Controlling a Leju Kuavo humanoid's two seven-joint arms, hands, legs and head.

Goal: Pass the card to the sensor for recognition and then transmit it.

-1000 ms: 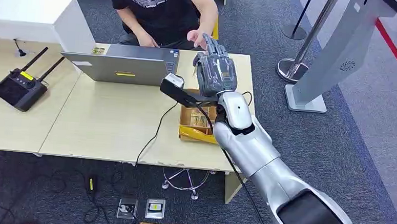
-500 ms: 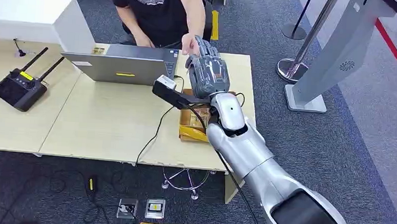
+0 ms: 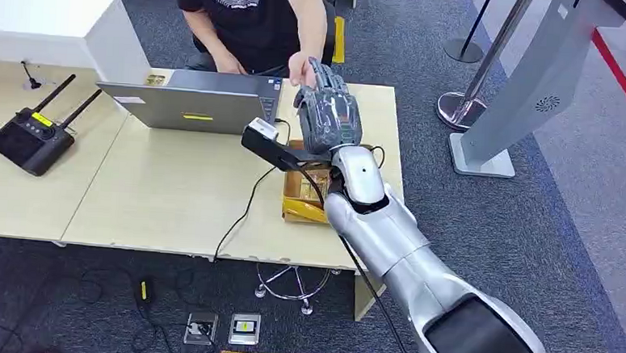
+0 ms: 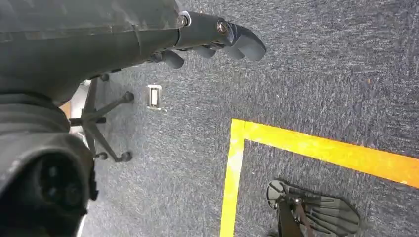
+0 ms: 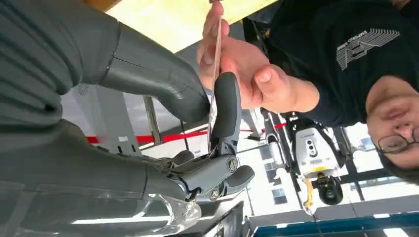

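We find the right hand (image 3: 326, 116) raised over the far edge of the pale wooden desk (image 3: 155, 192), at roughly twelve o'clock from the open cardboard box of small items (image 3: 307, 194), meeting the person's hand (image 3: 301, 67) that reaches in from across the desk. In the right wrist view the thin, pale flat card (image 5: 215, 74) stands edge-on, pinched between the thick grey thumb and a dark finger (image 5: 226, 111) of the right hand, while the person's fingers (image 5: 211, 29) also grip its far end; both parties hold it at once. We judge the card light, stiff and smooth, liable to slip or flex if pulled sideways, so it is best taken flat across its faces near an edge, as the person does, with the robot letting go only once that hold is firm. The left hand (image 4: 212, 42) hangs over dark carpet with its fingers loosely curled and nothing in them. Around the handover: a grey laptop (image 3: 192, 101) at ten o'clock of the right hand, the robot's own black wrist camera with white cap (image 3: 267, 140) and its black cable (image 3: 239, 217) at eight o'clock just beside it, and a black remote controller with two antennas (image 3: 33, 133) well apart at nine o'clock. The laptop lid sits near the hand; we judge any withdrawal should go upward first.
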